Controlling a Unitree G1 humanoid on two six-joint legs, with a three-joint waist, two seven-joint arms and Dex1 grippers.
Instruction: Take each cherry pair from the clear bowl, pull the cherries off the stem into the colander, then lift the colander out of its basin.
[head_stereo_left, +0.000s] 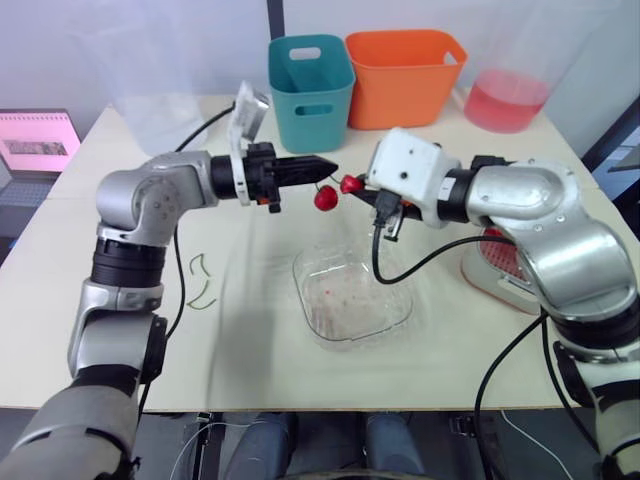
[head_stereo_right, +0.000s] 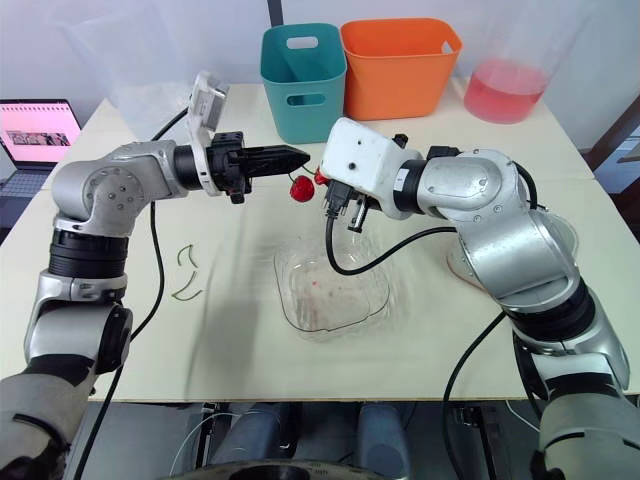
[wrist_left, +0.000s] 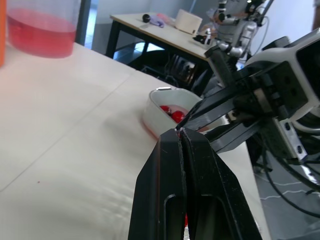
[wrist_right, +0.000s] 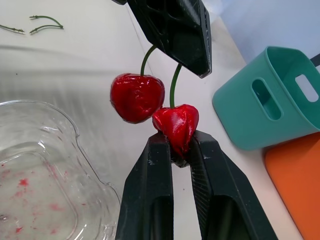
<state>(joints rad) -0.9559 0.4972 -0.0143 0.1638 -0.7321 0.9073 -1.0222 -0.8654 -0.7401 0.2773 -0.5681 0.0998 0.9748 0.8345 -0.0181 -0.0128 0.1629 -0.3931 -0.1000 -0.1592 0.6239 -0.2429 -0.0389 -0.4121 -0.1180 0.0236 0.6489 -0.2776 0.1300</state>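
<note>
Red cherry pair (wrist_right: 150, 107): up in the air between the two claws, above the surface (head_stereo_left: 250, 345) and over the far rim of the bowl.
Left claw (head_stereo_left: 332, 167): clenched, its tips pinching the top of the green stem (wrist_right: 173, 85); the arm reaches in level from the robot's left.
Right claw (wrist_right: 179, 145): clenched on the held cherry (wrist_right: 176, 122), which sits squeezed between the two fingertips; it faces the left claw.
Free cherry (wrist_right: 137, 97): hangs from its own stalk under the left claw, just beside the held cherry.
Bowl (head_stereo_left: 312, 268): clear plastic, standing on the surface near the middle, below the claws and a little nearer the robot; red flecks mark its floor.
Colander (head_stereo_left: 498, 252): red, sitting in its basin on the robot's right, partly hidden behind the right arm.
Basin (wrist_left: 151, 111): white, on the surface well apart from the bowl; red cherries show inside its rim in the left wrist view.
Loose stems (head_stereo_left: 200, 282): two green ones lying bare on the surface to the left of the bowl.
Bins: a teal bin (head_stereo_left: 310, 90) and an orange bin (head_stereo_left: 405, 75) side by side at the far edge.
Jug (head_stereo_left: 505, 95): clear, with pink liquid, at the far right corner.
Laptop (head_stereo_left: 40, 140): open, off the far left of the surface.
</note>
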